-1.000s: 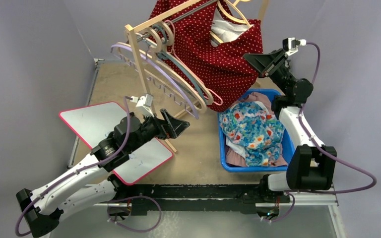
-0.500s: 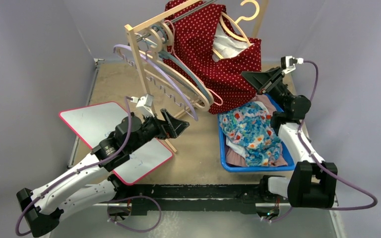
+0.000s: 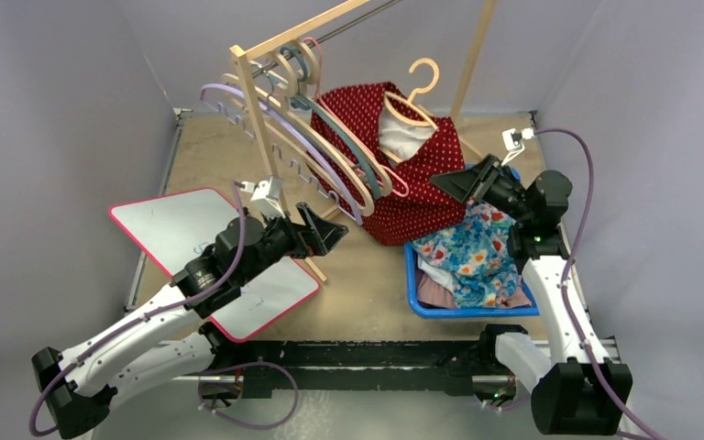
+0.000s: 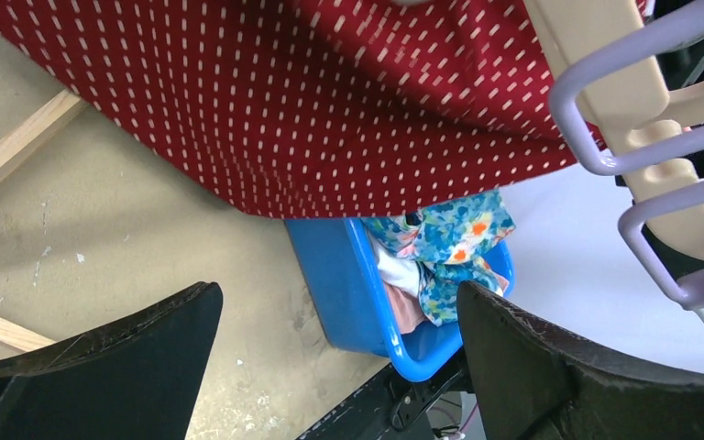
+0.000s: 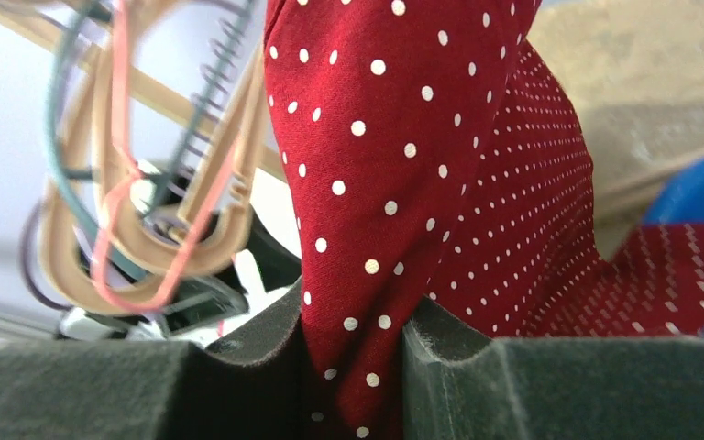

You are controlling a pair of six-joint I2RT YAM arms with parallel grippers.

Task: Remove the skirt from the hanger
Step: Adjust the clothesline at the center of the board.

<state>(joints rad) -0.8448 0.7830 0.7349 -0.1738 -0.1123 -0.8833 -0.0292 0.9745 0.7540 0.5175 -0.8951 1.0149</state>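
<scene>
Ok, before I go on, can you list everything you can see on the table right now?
skirt: one, red with white dots, hanging beside the rack above the bin's far end
skirt hanger: one, beige, inside the skirt's waist, hook clear of the rail
rack: one, bare wood, at the far middle of the table
empty hangers: several, beige, lilac, teal and pink, bunched on the rack's left end
bin: one, blue, on the right
clothes: a heap, blue floral on top, in the bin
whiteboard: one, white with a red edge, flat on the left
table: one, tan
left gripper: open, holding nothing, near the rack's foot
right gripper: shut on the skirt's fabric
</scene>
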